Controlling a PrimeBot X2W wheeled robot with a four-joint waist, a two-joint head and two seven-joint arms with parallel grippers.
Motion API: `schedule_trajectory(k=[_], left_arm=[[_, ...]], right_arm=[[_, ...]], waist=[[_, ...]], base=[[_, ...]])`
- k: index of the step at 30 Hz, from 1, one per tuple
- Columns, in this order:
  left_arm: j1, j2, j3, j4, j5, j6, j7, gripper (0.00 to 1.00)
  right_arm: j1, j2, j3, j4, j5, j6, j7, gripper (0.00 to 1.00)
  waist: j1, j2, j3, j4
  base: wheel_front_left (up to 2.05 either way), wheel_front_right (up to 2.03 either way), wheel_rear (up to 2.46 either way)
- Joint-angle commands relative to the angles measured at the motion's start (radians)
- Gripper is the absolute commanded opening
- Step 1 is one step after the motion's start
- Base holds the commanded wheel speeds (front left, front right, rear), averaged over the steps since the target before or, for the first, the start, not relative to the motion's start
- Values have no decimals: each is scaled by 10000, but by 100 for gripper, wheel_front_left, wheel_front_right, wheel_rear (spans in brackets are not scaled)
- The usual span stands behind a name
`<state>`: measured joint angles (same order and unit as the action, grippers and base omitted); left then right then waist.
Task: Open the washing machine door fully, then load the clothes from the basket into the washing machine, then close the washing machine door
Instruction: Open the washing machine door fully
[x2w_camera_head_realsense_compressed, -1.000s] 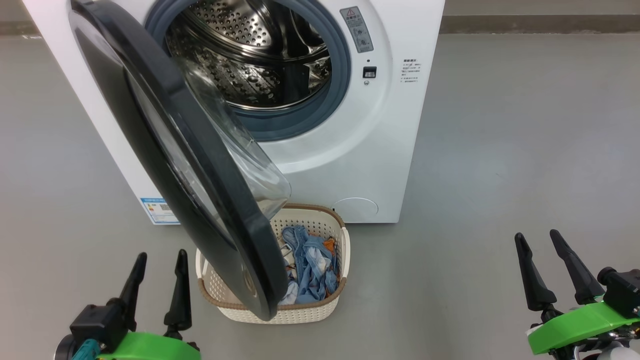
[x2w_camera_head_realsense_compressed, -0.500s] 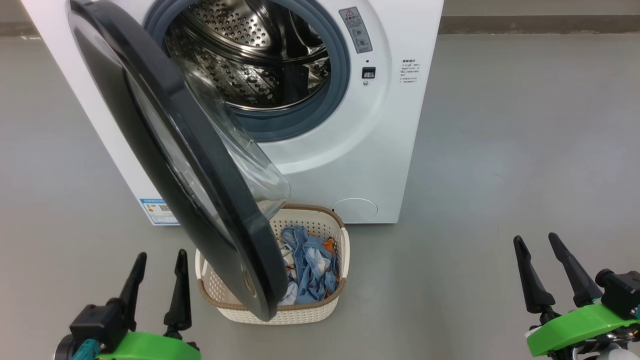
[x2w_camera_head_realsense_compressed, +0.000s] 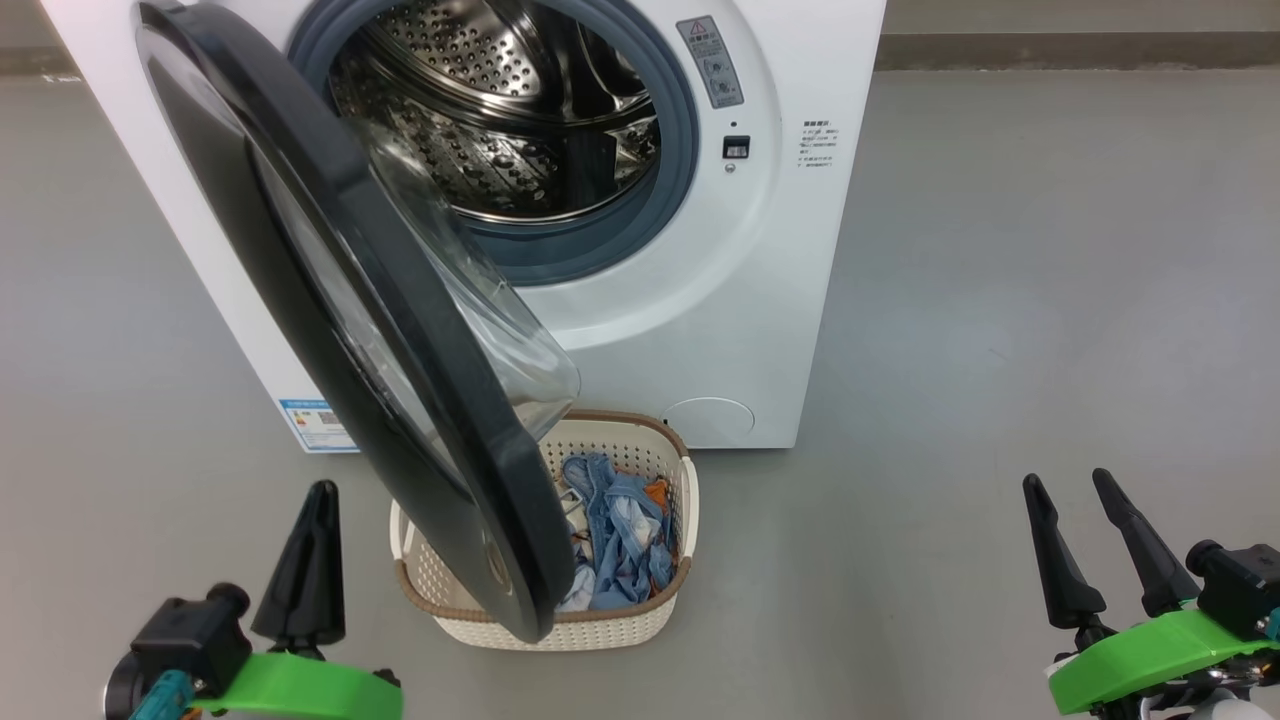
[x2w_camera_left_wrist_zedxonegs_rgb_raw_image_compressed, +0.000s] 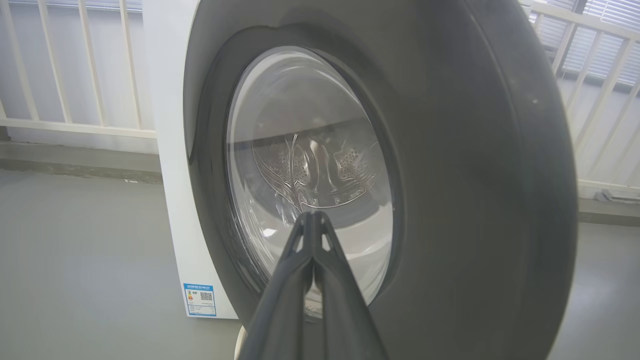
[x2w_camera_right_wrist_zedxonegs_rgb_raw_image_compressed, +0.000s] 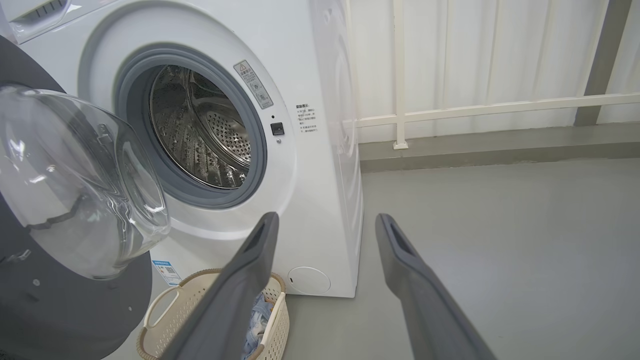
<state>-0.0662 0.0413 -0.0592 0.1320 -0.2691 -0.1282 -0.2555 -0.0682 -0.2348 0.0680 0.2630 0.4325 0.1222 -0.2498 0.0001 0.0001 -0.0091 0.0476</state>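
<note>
The white washing machine (x2w_camera_head_realsense_compressed: 700, 300) stands ahead with its steel drum (x2w_camera_head_realsense_compressed: 500, 120) exposed. The washing machine door (x2w_camera_head_realsense_compressed: 450, 420), black-rimmed with a clear glass bowl, is swung partly out and hangs over the basket (x2w_camera_head_realsense_compressed: 620, 625), hiding the basket's left part. Light blue clothes (x2w_camera_head_realsense_compressed: 620, 530) lie in the basket. My left gripper (x2w_camera_head_realsense_compressed: 322, 490) is shut on nothing, low and left of the door's lower edge. In the left wrist view its closed tips (x2w_camera_left_wrist_zedxonegs_rgb_raw_image_compressed: 312, 215) point at the door's (x2w_camera_left_wrist_zedxonegs_rgb_raw_image_compressed: 475, 200) outer face. My right gripper (x2w_camera_head_realsense_compressed: 1065, 478) is open at the far right, over bare floor.
Grey floor (x2w_camera_head_realsense_compressed: 1000, 300) spreads wide to the right of the machine. A white railing (x2w_camera_right_wrist_zedxonegs_rgb_raw_image_compressed: 475, 107) and a low kerb run behind it. A blue label (x2w_camera_left_wrist_zedxonegs_rgb_raw_image_compressed: 200, 300) sits low on the machine's front. In the right wrist view the basket (x2w_camera_right_wrist_zedxonegs_rgb_raw_image_compressed: 165, 305) sits below the door's glass bowl (x2w_camera_right_wrist_zedxonegs_rgb_raw_image_compressed: 75, 190).
My left gripper's two fingers have closed together into one point. The right gripper has sunk slightly in the head view. Door, basket and clothes have not moved.
</note>
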Motion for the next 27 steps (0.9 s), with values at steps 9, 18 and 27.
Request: schedule_trajectory(k=[9,18,27], left_arm=[[-930,97,-16,-1733,-77,-25,-63,0],[-1553,91,-1211,-3357,83,227,-63,0],[-1364,90,-3376,-3389,-285,593,307,0]], right_arm=[[-115,-67,211,-244,-32,85,-120,100],[-129,-37,300,-238,6,85,-120,100],[-122,58,388,-226,24,85,-120,100]], waist=[[-1,-1,-87,44],[-1,-1,-115,-8],[-1,-1,-73,-274]], base=[[0,0,0],[0,0,0],[0,0,0]])
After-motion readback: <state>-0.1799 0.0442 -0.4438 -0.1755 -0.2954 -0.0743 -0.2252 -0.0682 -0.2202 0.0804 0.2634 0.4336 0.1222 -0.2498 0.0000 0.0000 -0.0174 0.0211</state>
